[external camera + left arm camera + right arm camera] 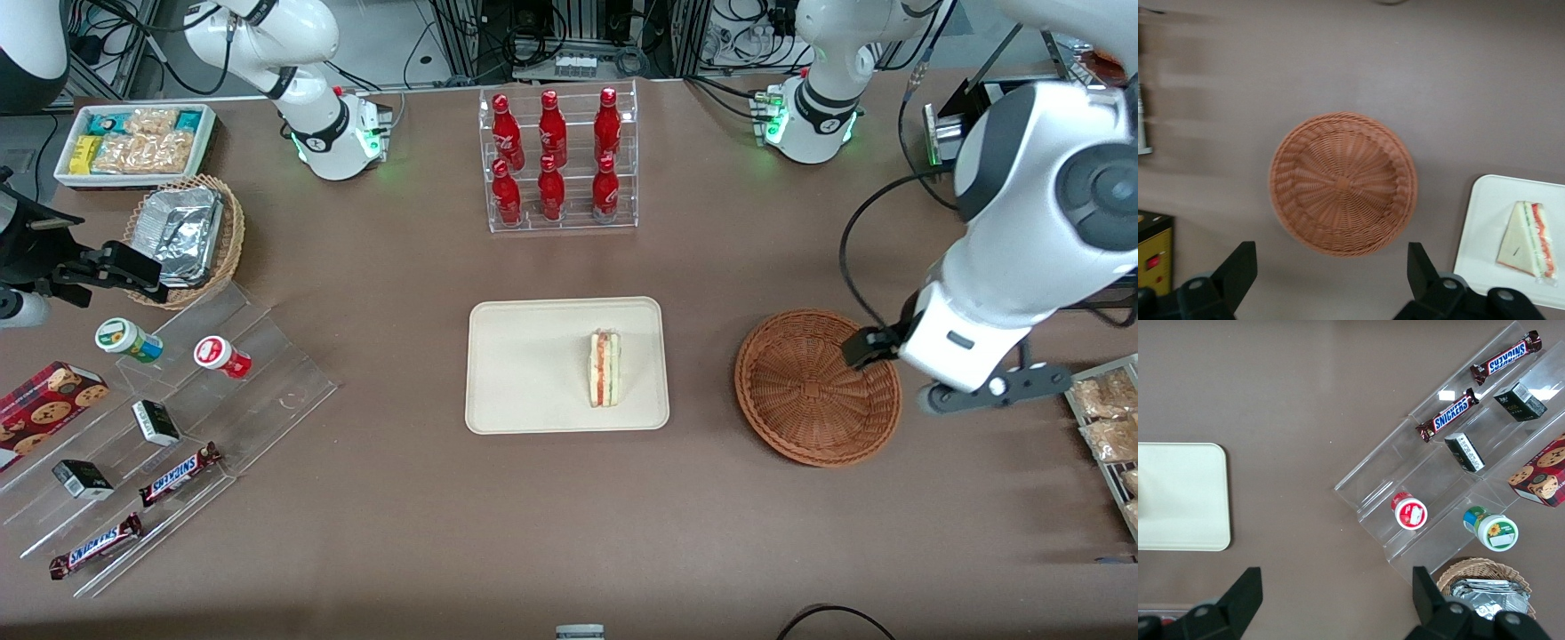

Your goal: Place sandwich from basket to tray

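Observation:
The sandwich (605, 369) (1528, 240), a pale wedge with red and green filling, lies on the cream-white tray (533, 364) (1485, 227) (1178, 497) at the table's middle. The reddish-brown wicker basket (818, 387) (1343, 183) stands beside the tray toward the working arm's end, and nothing lies in it. My gripper (869, 345) (1331, 280) hangs well above the table over the basket's rim on the working arm's side. It is open wide, with bare table showing between its fingers (1238, 270).
A clear rack of red bottles (558, 160) stands farther from the front camera than the tray. Toward the parked arm's end are a clear stepped stand (267, 356) with snacks, a tan basket with foil (187, 236) and a white snack box (133, 142). Snack packets (1107, 418) lie near the working arm.

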Controlling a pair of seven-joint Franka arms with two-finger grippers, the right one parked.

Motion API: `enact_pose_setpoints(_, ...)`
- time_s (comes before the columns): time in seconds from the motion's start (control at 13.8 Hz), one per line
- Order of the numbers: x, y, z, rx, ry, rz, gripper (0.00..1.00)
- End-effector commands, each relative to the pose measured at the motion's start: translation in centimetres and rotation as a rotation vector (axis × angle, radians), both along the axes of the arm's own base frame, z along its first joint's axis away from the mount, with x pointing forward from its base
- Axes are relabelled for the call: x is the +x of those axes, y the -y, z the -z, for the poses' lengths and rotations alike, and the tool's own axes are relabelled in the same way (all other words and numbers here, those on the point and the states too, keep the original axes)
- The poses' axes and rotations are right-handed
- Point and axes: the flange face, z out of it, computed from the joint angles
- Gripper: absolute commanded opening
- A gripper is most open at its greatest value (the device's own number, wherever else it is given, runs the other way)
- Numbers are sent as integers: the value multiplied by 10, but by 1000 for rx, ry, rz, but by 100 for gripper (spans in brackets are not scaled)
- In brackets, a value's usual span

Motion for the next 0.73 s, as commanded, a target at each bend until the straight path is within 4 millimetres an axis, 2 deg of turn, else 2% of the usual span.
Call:
enact_pose_setpoints(0.0, -16, -25, -23, 46, -9, -20, 99)
enact_pose_setpoints(0.15, -29, -36, -43, 62, -3, -34, 99)
enact_pose_setpoints(0.29, -44, -58, -58, 85, -40, -22, 99)
enact_pose_setpoints(0.44, -57, -70, -70, 94, -58, -16, 99)
enact_pose_setpoints(0.65, -80, -66, -76, 119, -66, -18, 99)
